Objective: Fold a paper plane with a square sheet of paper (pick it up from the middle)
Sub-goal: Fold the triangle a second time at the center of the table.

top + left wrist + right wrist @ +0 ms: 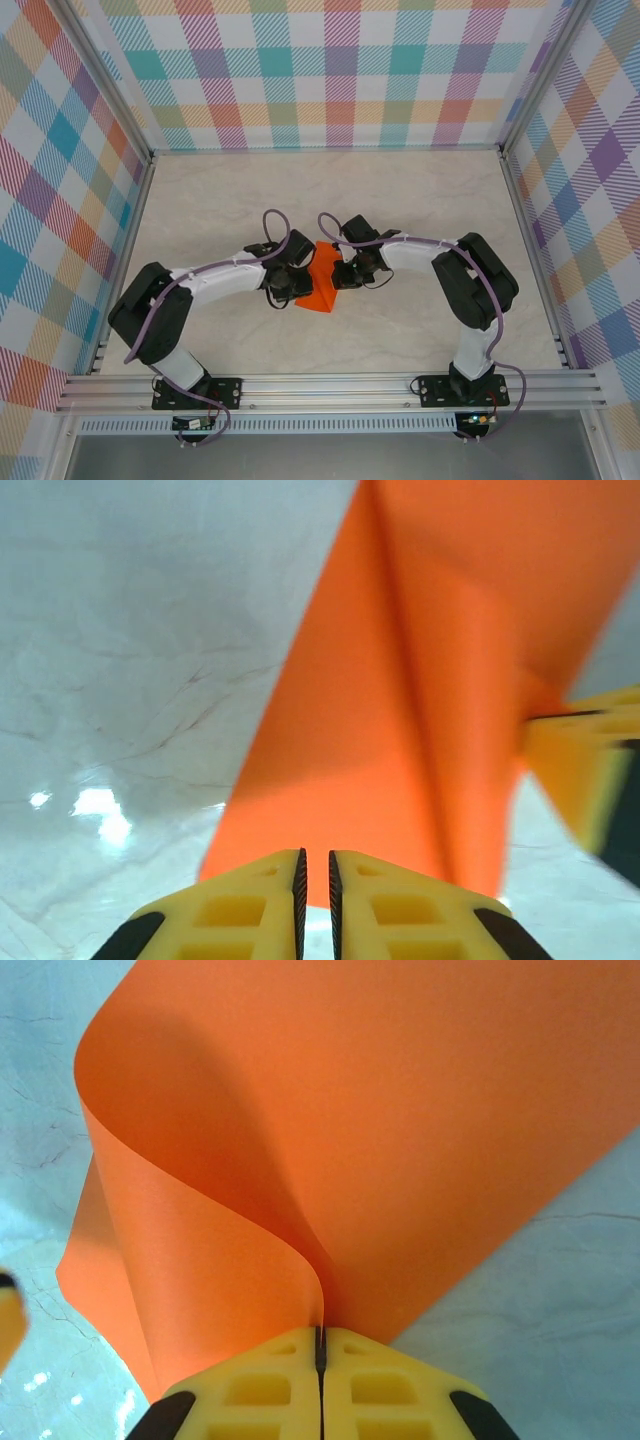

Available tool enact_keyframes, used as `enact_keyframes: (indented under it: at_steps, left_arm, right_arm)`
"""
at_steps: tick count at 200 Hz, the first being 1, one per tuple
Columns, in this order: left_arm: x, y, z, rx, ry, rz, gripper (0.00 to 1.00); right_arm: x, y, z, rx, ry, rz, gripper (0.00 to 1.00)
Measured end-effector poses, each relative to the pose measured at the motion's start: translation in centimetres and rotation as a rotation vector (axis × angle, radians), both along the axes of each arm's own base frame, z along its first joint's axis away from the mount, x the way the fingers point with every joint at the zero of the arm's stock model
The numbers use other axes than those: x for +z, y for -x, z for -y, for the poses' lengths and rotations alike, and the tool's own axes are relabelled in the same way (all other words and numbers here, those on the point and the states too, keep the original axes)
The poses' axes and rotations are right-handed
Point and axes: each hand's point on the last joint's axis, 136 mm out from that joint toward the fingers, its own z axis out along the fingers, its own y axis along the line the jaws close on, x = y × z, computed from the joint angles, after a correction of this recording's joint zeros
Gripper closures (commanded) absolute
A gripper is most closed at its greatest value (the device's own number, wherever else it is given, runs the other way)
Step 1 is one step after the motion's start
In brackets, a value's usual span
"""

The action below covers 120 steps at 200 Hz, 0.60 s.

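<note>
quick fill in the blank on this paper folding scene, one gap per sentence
1. The paper is ___ in colour.
2. Seen from above, it lies ___ the left hand and the right hand.
3. The right hand is shut on the ___.
4. Its fingers are ___.
Missing words: orange; between; paper; yellow.

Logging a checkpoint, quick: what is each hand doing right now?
Left hand: nearly closed, slim gap; grip cannot be told.
Right hand: closed on the orange paper.
</note>
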Motion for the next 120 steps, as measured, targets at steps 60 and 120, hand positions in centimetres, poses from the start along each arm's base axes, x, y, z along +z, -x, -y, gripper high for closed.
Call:
enact_keyframes:
  at_steps: [60, 120]
  left_arm:
    - [2.8, -4.0, 0.9, 0.139, 0.354, 0.072, 1.0]
    - [2.4, -5.8, 3.6, 0.144, 0.504, 0.063, 1.0]
  right_arm:
    - [0.0, 0.0, 0.0, 0.0, 0.0, -0.001, 0.94]
    - [0.0, 0.0, 0.0, 0.0, 0.0, -0.001, 0.94]
